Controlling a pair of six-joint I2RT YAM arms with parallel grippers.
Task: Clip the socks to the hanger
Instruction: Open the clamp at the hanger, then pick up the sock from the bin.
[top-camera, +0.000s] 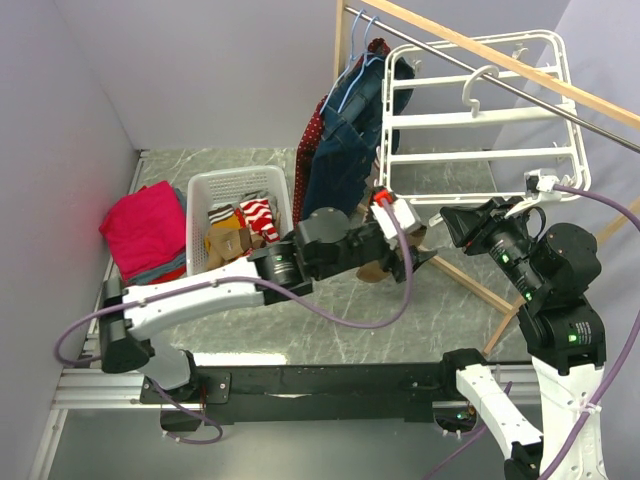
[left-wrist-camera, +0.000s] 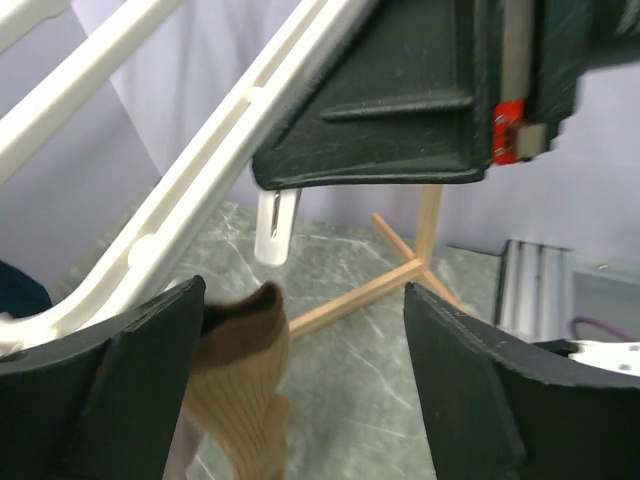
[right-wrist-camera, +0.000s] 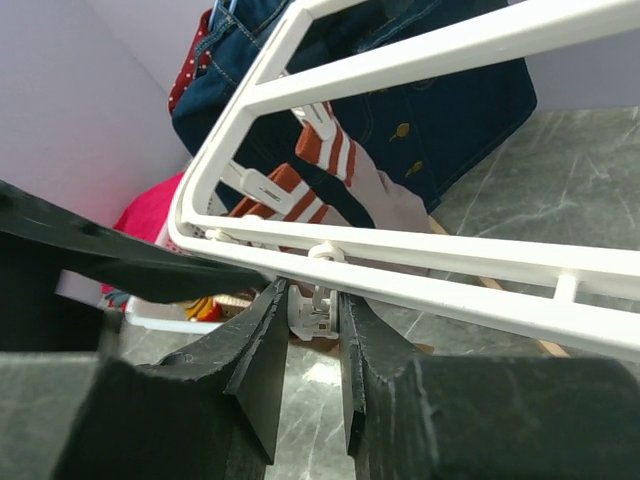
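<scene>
The white hanger (top-camera: 470, 118) hangs from a rail at the back right. My right gripper (right-wrist-camera: 312, 290) is shut on one of its small white clips (right-wrist-camera: 322, 312), just under the frame's near bar (right-wrist-camera: 450, 290). My left gripper (left-wrist-camera: 303, 290) is open wide below the frame bar (left-wrist-camera: 200, 195). A tan ribbed sock (left-wrist-camera: 240, 380) with a brown cuff rests against its left finger. From above, this sock (top-camera: 372, 272) shows under the left gripper (top-camera: 418, 258), which faces the right gripper (top-camera: 447, 222). I cannot tell whether the clip holds the sock.
A red-and-white striped sock (right-wrist-camera: 325, 160) hangs under the frame. A navy garment (top-camera: 340, 140) hangs behind it. A white basket (top-camera: 215, 192) of clothes and a folded pink cloth (top-camera: 145, 232) lie at the left. Wooden rack legs (top-camera: 480, 288) cross the floor under the hanger.
</scene>
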